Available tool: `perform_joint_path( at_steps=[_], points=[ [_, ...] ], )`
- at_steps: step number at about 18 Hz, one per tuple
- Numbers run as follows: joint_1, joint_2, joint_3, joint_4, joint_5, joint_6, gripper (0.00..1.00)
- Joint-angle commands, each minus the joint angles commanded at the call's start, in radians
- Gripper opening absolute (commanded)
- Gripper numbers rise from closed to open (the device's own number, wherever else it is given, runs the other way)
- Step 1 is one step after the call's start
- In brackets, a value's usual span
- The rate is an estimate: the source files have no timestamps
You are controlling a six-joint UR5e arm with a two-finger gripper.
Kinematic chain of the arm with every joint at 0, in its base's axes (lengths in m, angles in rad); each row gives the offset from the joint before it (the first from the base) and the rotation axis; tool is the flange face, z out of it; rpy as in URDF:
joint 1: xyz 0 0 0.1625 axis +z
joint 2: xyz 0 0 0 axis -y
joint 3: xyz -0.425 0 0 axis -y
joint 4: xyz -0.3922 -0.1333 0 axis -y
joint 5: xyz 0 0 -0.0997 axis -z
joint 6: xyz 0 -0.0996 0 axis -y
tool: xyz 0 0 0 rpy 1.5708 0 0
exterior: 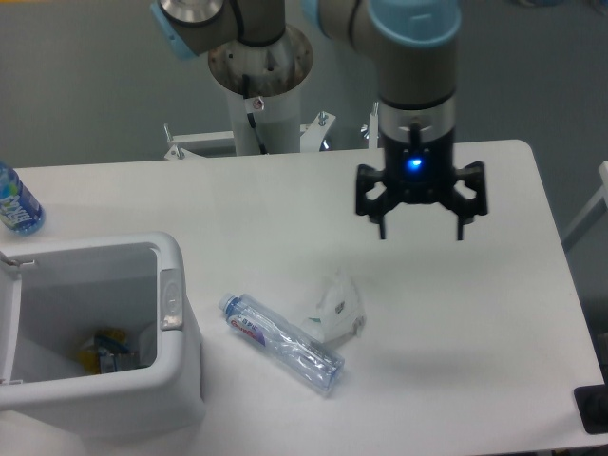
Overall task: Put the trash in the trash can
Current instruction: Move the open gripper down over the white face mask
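Hovering tool [421,231], fingers spread, above wrapper [336,306]

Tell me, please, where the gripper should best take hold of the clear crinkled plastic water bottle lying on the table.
Probably mid-body, from above, with the fingers closing across the clear crinkled plastic water bottle: it lies flat and diagonal, its long sides exposed. The open gripper hangs above.

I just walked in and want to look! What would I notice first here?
Probably the end effector, open and hanging over the table with a blue light glowing. Below it lie a clear bottle and a crumpled wrapper, side by side. A big white trash can sits front left.
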Motion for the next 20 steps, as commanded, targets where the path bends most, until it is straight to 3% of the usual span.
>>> perform_joint_path(
  at_steps=[7,10,14,20],
  points=[
    [-0.003,-0.023,-0.05,0.035,0.019,-0.018,1.0],
    [-0.005,-0.029,-0.103,0.087,0.016,-0.018,1.0],
    [-0.02,-0.043,-0.198,0.198,0.016,-0.044,1.0],
    [-0.087,-0.093,-0.242,0.206,-0.01,-0.037,1.0]
  ],
)
